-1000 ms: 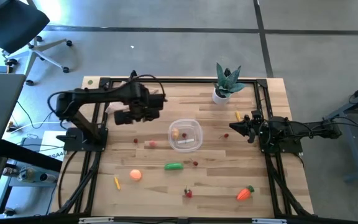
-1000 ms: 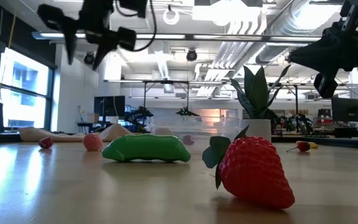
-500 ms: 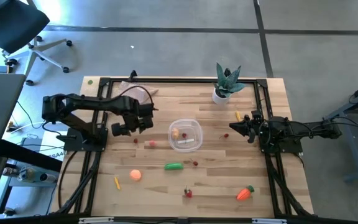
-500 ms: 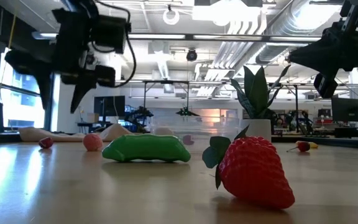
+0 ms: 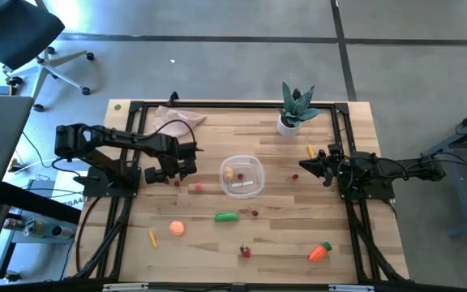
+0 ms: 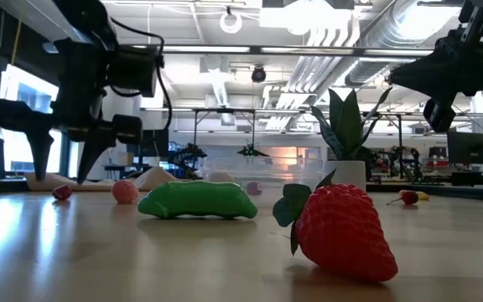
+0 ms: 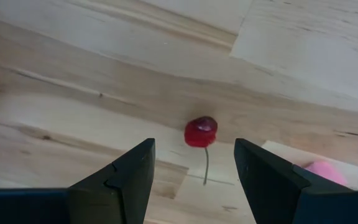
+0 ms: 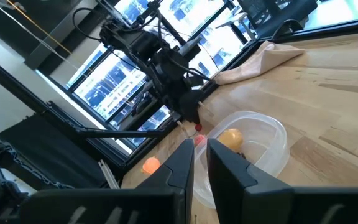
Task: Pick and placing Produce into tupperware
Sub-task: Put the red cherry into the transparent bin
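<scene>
A small red cherry with a thin stem [image 7: 201, 132] lies on the wooden desk [image 5: 282, 243] left of centre in the high view, between the spread fingers of the left gripper [image 5: 171, 172], which holds nothing. The round clear plastic tupperware [image 5: 242, 176] sits just right, with open boards around. The right gripper [image 5: 308, 165], nearly closed and empty, waits at the right edge.

The left claw [image 7: 191, 177] has dropped low, fingers spread over the red cherry [image 7: 201, 131].
</scene>
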Controlling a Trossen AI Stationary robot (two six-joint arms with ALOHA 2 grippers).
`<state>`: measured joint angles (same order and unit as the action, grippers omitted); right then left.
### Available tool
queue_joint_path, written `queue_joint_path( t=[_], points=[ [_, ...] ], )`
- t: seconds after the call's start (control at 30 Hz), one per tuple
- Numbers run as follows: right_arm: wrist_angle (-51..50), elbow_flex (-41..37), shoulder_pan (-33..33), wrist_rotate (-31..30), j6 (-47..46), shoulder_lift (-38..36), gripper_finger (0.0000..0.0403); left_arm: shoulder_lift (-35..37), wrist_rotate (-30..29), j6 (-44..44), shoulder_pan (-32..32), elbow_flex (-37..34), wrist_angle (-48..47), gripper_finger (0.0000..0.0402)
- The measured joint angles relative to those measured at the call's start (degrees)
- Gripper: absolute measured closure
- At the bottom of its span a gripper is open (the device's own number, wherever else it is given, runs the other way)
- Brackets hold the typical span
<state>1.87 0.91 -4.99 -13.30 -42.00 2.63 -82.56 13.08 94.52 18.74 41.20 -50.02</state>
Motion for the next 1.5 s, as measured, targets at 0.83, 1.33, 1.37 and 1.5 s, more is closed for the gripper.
queue_joint_path(
  t=[0.83,1.33,1.37,1.5],
  points=[
    [0.0,0.0,0.0,-0.01,0.01,0.01,0.0366,-0.02,-1.75,-1.31,0.0,-3.51,6.42,0.0192],
    [0.0,-0.02,0.0,-0.02,0.0,0.02,0.0366,-0.07,-1.99,-1.07,-0.52,-3.51,6.28,0.0193],
    [0.0,0.0,0.0,0.0,0.01,0.01,0.0366,-0.08,-1.99,-1.07,-0.52,-3.51,6.27,0.0193],
    [0.0,0.0,0.0,-0.01,0.0,0.02,0.0366,-0.08,-1.75,-1.07,-0.52,-3.51,6.26,0.0193]
  ],
)
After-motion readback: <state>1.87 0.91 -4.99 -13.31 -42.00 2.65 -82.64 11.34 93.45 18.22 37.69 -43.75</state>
